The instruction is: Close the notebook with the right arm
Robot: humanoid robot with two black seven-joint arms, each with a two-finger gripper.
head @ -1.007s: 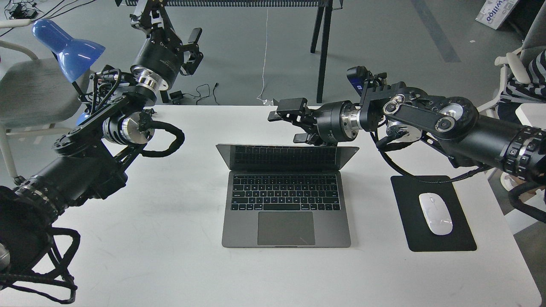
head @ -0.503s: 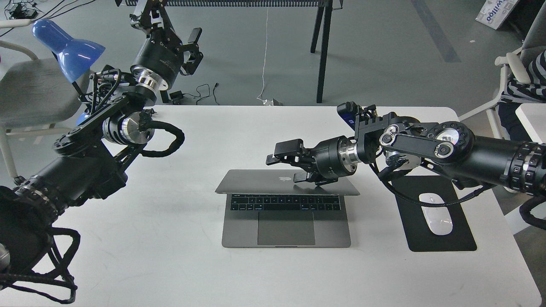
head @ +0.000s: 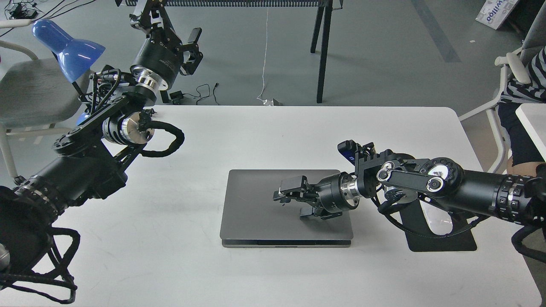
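Note:
The notebook (head: pixel 251 209) lies in the middle of the white table (head: pixel 170 264) with its grey lid folded down almost shut. My right arm (head: pixel 426 185) comes in from the right, low over the table. Its gripper (head: pixel 294 200) is over the right half of the lid, fingers apart, holding nothing; whether it touches the lid I cannot tell. My left gripper (head: pixel 193 47) is raised beyond the table's far left corner, fingers apart and empty.
A black mouse pad (head: pixel 443 244) with a white mouse (head: pixel 439 222) lies right of the notebook, partly hidden under my right arm. A blue lamp (head: pixel 68 44) stands at the far left. A seated person (head: pixel 527 81) is at the right edge.
The notebook lid has gone from standing open to half down to almost shut. My right gripper came back toward me and down with it. The left arm has not moved.

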